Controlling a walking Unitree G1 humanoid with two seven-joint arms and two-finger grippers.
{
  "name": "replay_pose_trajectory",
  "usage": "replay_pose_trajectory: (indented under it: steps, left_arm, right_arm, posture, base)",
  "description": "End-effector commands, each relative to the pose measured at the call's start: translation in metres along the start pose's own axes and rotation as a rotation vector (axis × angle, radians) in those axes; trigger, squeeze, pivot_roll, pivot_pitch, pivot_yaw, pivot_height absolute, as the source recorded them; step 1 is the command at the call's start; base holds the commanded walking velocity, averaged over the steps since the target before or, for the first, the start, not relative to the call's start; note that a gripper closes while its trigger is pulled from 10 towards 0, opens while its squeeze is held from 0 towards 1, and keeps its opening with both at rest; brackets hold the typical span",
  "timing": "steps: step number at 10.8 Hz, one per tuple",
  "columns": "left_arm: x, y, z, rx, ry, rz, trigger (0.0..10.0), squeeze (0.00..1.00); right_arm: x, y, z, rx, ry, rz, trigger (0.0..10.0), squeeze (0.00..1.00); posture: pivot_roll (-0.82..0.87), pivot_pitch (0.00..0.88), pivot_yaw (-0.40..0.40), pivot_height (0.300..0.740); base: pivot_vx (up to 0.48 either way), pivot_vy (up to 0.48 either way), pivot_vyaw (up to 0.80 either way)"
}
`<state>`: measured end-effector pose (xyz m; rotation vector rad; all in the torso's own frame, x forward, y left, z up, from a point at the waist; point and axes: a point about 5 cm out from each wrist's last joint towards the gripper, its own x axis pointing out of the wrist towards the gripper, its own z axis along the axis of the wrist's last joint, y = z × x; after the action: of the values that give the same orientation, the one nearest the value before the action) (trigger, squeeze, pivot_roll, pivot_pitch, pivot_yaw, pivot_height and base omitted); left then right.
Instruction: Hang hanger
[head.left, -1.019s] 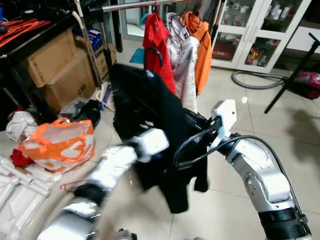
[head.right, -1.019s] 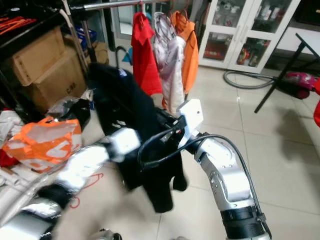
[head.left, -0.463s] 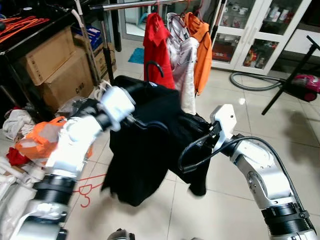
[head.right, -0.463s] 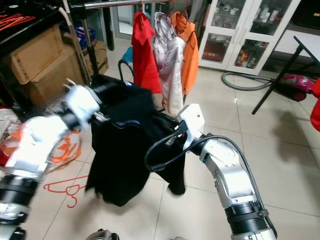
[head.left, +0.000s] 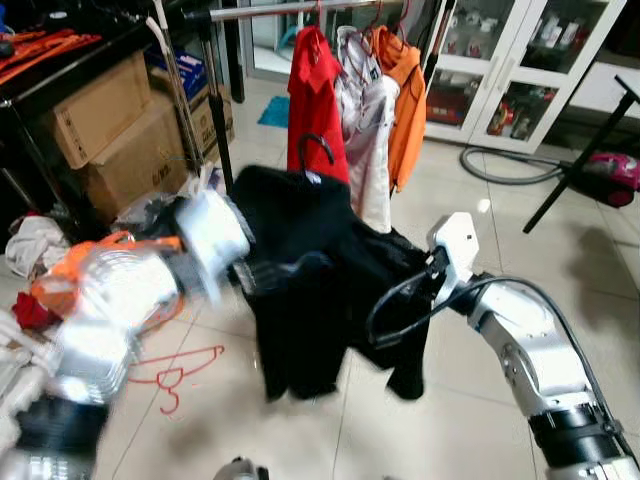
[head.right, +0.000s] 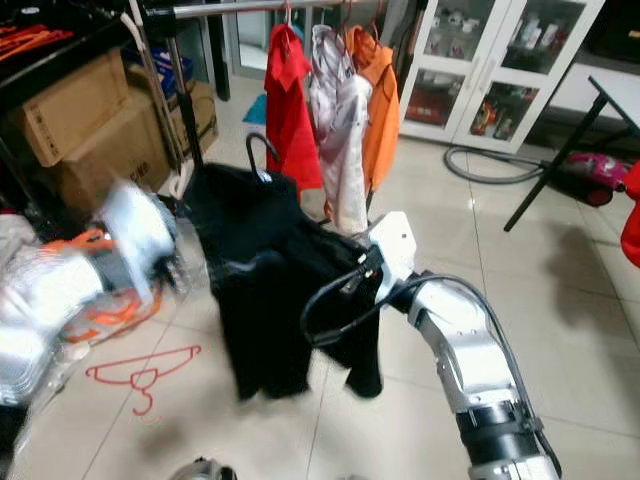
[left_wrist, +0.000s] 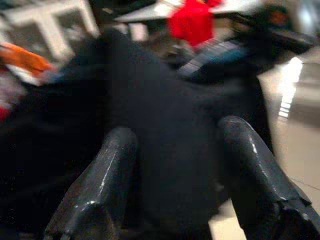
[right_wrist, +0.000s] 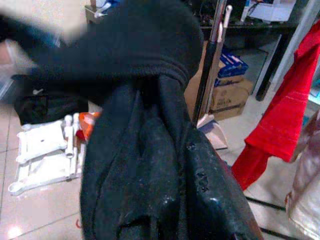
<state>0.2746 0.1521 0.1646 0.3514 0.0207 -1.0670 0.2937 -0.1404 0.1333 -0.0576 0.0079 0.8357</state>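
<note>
A black garment (head.left: 320, 270) on a hanger with a black hook (head.left: 318, 148) hangs in front of me, just below and before the clothes rail (head.left: 290, 10). My right gripper (right_wrist: 167, 125) is shut on the black garment, its fingers buried in the cloth near the collar; the white wrist (head.left: 455, 240) sits to the garment's right. My left arm (head.left: 195, 245) is blurred at the garment's left side. In the left wrist view the left gripper (left_wrist: 177, 132) is open, with black cloth just beyond its fingers (left_wrist: 105, 180).
On the rail hang a red shirt (head.left: 315, 90), a pale patterned shirt (head.left: 365, 130) and an orange shirt (head.left: 405, 100). Cardboard boxes (head.left: 110, 130) and an orange bag (head.left: 100, 265) lie left. A red hanger (head.left: 180, 375) lies on the tiles. A vacuum hose (head.left: 500, 165) is at the back right.
My left arm has swung up and left, away from the garment's shoulder. The black garment is still hanging from my right gripper.
</note>
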Motion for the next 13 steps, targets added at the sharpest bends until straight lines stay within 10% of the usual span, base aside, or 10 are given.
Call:
replay_pose_trajectory:
  steps: [1,2,5,9,13]
  left_arm:
    - [0.004,-0.006,0.004,0.014,0.002,-0.045,10.0,0.0]
    - [0.015,-0.031,-0.004,-0.03,0.034,-0.153,10.0,0.0]
    - [0.001,-0.04,-0.015,-0.031,0.153,-0.194,10.0,0.0]
    - [-0.045,0.029,0.027,0.016,0.035,0.068,10.0,0.0]
    - [-0.069,0.053,-0.03,-0.246,0.065,0.297,10.0,0.0]
  right_arm:
    - [0.001,-0.005,0.013,-0.047,-0.051,-0.006,0.0,0.0]
    - [0.003,-0.006,0.013,-0.039,-0.05,-0.01,0.0,0.0]
    - [-0.001,-0.018,0.015,-0.013,-0.064,-0.069,0.0,0.0]
    - [-0.016,-0.028,0.011,-0.037,-0.015,-0.017,0.0,0.0]
    - [-0.022,-0.025,0.018,-0.04,-0.011,0.072,0.0,0.0]
  posture:
    - [-0.04,0.021,-0.064,0.74]
    - [-0.04,0.021,-0.064,0.74]
    - [-0.04,0.014,-0.065,0.74]
    - [-0.03,0.0,-0.06,0.74]
    - [-0.03,0.018,-0.046,0.74]
  base:
    - [0.0,0.0,0.0]
    - [0.0,0.0,0.0]
    - [0.0,0.0,0.0]
    - [0.0,0.0,0.0]
    - [0.0,0.0,0.0]
